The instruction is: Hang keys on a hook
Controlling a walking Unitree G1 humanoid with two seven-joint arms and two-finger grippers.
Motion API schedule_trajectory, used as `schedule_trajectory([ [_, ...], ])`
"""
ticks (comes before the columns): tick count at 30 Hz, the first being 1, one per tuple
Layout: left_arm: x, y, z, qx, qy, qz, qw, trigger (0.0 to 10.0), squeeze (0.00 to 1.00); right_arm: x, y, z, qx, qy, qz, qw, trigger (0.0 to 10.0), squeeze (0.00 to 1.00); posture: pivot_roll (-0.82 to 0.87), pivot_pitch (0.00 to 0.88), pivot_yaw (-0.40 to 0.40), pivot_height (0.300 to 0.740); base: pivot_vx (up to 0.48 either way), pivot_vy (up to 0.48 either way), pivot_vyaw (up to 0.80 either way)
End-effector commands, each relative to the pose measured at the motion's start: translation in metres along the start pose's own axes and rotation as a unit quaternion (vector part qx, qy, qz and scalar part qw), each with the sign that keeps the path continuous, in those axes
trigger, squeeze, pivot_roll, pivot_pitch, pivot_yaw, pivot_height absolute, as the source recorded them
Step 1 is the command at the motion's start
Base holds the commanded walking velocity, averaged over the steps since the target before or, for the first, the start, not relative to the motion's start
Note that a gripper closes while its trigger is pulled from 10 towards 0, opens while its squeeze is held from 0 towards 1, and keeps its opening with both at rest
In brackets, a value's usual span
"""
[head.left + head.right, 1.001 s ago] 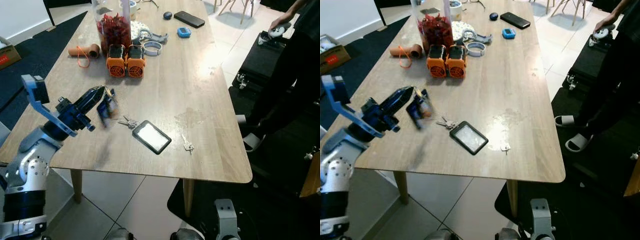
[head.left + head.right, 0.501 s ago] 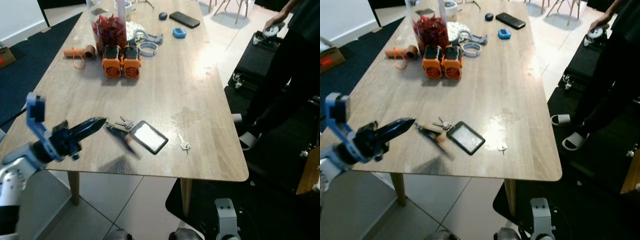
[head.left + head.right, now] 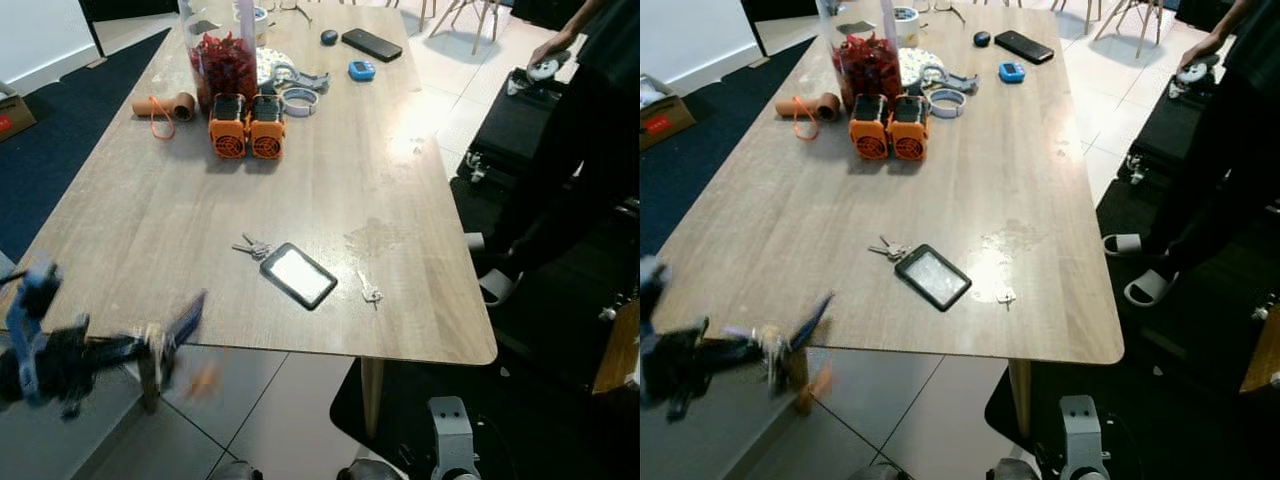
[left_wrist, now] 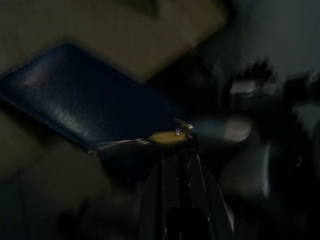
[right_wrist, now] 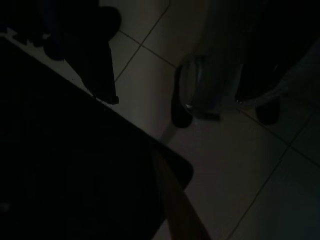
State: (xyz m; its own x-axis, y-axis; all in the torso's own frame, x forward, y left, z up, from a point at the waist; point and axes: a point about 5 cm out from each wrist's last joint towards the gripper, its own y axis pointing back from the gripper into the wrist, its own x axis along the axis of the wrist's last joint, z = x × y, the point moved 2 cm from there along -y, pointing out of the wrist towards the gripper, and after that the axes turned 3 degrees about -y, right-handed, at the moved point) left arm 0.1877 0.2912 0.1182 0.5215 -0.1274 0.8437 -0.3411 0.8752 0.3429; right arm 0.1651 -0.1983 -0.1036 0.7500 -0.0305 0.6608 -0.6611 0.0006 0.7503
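Wooden table (image 3: 150,230) fills the scene, with a black card holder (image 3: 298,275) near its front edge as the handiest landmark. A small bunch of keys (image 3: 252,247) lies just left of the card holder, and a single key (image 3: 372,293) lies just to its right.

Half a second ago the left gripper (image 3: 185,318) reached over the tabletop, its tips close to the card holder's left side, with a dark keyring item swinging from it. Now it has swung down and away, to the front edge of the table well left of the card holder, heavily blurred.

From the left wrist view, the left gripper's fingers (image 4: 170,170) are pressed together on a yellowish key tag (image 4: 167,136), with a dark blue fob (image 4: 85,105) dangling beyond the tips.

At the far right a person (image 3: 590,110) stands beside the table.
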Motion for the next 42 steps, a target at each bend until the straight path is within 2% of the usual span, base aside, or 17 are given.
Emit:
schedule_trajectory([
  [1,-0.019,0.010,-0.003,0.017,0.002,-0.080,0.997,10.0,0.00,-0.006,0.002,0.002,-0.002,-0.001,-0.012,1.000,10.0,0.00,0.05,0.089,-0.041,0.740,0.000,0.000,0.00],
  [2,-0.026,0.012,-0.004,0.023,0.001,-0.103,0.994,10.0,0.00,-0.006,0.002,0.002,-0.002,-0.001,-0.012,1.000,10.0,0.00,0.05,0.089,-0.041,0.740,0.000,0.000,0.00],
  [8,-0.050,0.015,-0.009,0.048,-0.007,-0.157,0.986,10.0,0.00,-0.006,0.002,0.002,-0.001,-0.001,-0.012,1.000,10.0,0.00,0.05,0.089,-0.040,0.740,0.000,0.000,0.00],
  [12,-0.092,0.014,-0.014,0.077,-0.026,-0.226,0.971,10.0,0.00,-0.006,0.002,0.001,-0.002,-0.002,-0.012,1.000,10.0,0.00,0.05,0.087,-0.039,0.740,0.000,0.000,0.00],
  [13,-0.092,0.014,-0.014,0.077,-0.026,-0.226,0.971,10.0,0.00,-0.006,0.002,0.001,-0.002,-0.002,-0.012,1.000,10.0,0.00,0.05,0.087,-0.039,0.740,0.000,0.000,0.00],
  [15,-0.115,0.011,-0.015,0.095,-0.036,-0.254,0.962,10.0,0.00,-0.007,0.002,0.001,-0.002,-0.003,-0.012,1.000,10.0,0.00,0.05,0.082,-0.036,0.740,0.000,0.000,0.00],
  [25,-0.158,-0.004,-0.022,0.189,-0.057,-0.256,0.946,10.0,0.00,-0.006,0.002,0.001,-0.002,-0.003,-0.013,1.000,10.0,0.00,0.05,0.082,-0.039,0.740,0.000,0.000,0.00],
  [26,-0.162,-0.007,-0.025,0.216,-0.060,-0.253,0.941,10.0,0.00,-0.006,0.002,0.001,-0.002,-0.003,-0.013,1.000,10.0,0.00,0.05,0.082,-0.042,0.740,0.000,0.000,0.00],
  [27,-0.166,-0.009,-0.034,0.274,-0.060,-0.249,0.927,10.0,0.00,-0.006,0.001,0.001,-0.002,-0.002,-0.014,1.000,10.0,0.00,0.05,0.083,-0.044,0.740,0.000,0.000,0.00],
  [28,-0.166,-0.009,-0.034,0.274,-0.060,-0.249,0.927,10.0,0.00,-0.006,0.001,0.001,-0.002,-0.002,-0.014,1.000,10.0,0.00,0.05,0.083,-0.044,0.740,0.000,0.000,0.00],
  [29,-0.168,-0.011,-0.039,0.313,-0.059,-0.246,0.915,10.0,0.00,-0.006,0.001,0.000,-0.001,-0.002,-0.014,1.000,10.0,0.00,0.05,0.083,-0.044,0.740,0.000,0.000,0.00],
  [30,-0.168,-0.011,-0.039,0.313,-0.059,-0.246,0.915,10.0,0.00,-0.006,0.001,0.000,-0.001,-0.002,-0.014,1.000,10.0,0.00,0.05,0.083,-0.044,0.740,0.000,0.000,0.00],
  [33,-0.173,-0.021,-0.047,0.402,-0.028,-0.204,0.892,10.0,0.00,-0.008,0.001,-0.001,-0.001,-0.004,-0.019,1.000,10.0,0.00,0.05,0.081,-0.043,0.740,0.000,0.000,0.00],
  [34,-0.177,-0.025,-0.049,0.429,-0.001,-0.195,0.882,10.0,0.00,-0.008,0.001,-0.002,-0.001,-0.006,-0.020,1.000,10.0,0.00,0.05,0.081,-0.041,0.740,0.000,0.000,0.00],
  [35,-0.183,-0.029,-0.050,0.455,0.021,-0.201,0.867,10.0,0.00,-0.009,0.001,-0.003,-0.001,-0.007,-0.023,1.000,10.0,0.00,0.05,0.080,-0.042,0.740,0.000,0.000,0.00],
  [37,-0.189,-0.033,-0.051,0.479,0.041,-0.210,0.851,10.0,0.00,-0.010,0.001,-0.003,-0.002,-0.009,-0.025,1.000,10.0,0.00,0.05,0.080,-0.042,0.740,0.000,0.000,0.00],
  [42,-0.193,-0.050,-0.048,0.466,0.017,-0.222,0.856,10.0,0.00,-0.013,0.002,-0.005,0.000,-0.010,-0.029,1.000,10.0,0.00,0.05,0.080,-0.044,0.740,0.000,0.000,0.00],
])
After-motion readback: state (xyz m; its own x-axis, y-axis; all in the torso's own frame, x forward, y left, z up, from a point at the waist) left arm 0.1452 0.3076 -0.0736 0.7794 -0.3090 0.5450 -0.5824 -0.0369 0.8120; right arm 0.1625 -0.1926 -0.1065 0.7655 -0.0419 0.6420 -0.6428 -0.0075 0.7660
